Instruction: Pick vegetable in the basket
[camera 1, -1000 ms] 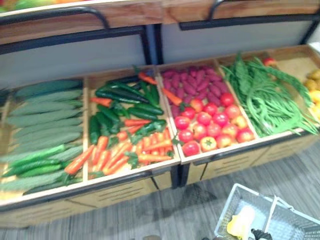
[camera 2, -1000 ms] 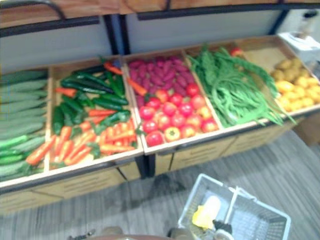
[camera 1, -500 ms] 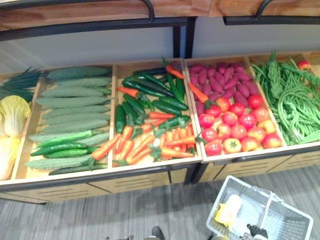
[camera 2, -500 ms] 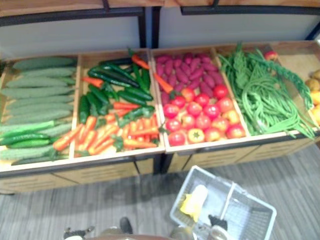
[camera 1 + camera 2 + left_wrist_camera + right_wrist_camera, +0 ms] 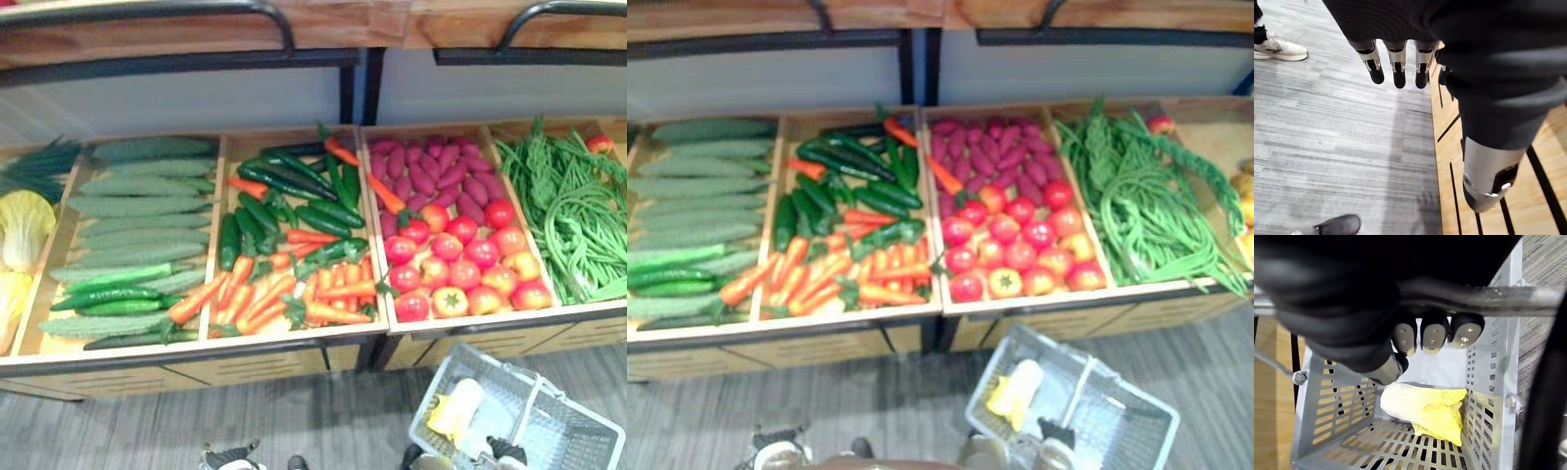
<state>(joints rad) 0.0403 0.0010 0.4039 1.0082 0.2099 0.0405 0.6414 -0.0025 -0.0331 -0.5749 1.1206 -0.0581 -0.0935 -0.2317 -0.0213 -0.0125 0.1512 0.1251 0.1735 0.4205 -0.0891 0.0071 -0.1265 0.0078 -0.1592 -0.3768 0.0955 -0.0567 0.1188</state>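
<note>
Plainly, the right hand (image 5: 1432, 338) is spoken for: its fingers are curled round the handle (image 5: 1508, 296) of the basket (image 5: 578, 409), which hangs low in front of the stand (image 5: 294, 364). One cabbage (image 5: 1425, 409) already lies on the basket's bottom.

So the picking falls, I judge, to the left hand (image 5: 1397, 66). It hangs to the left of the basket and holds nothing, its fingers straight and slack with the thumb apart. They point down at the floor just beside the stand's front panel.

Everything left to pick lies beyond the basket and higher than it:
- The tomatoes (image 5: 460, 264) are straight beyond it.
- The beans (image 5: 568, 215) are beyond and a little to its right.
- The carrots (image 5: 260, 294) and peppers (image 5: 294, 186) are beyond and to its left.
- The cucumbers (image 5: 137, 206) are further left again.

The task does not say which vegetable is meant, so I cannot tell.

By my reading the carrot bin sits most nearly ahead of the free hand. The hand would have to rise above the stand's front rim and then go forward over it. Most carrots lie slanted, their near ends pointing away from the basket. The fingers would therefore best close across that slant, not along it. The cucumbers lie crossways, parallel to the stand's front. Whatever is taken then has to travel right and down to reach the basket.
</note>
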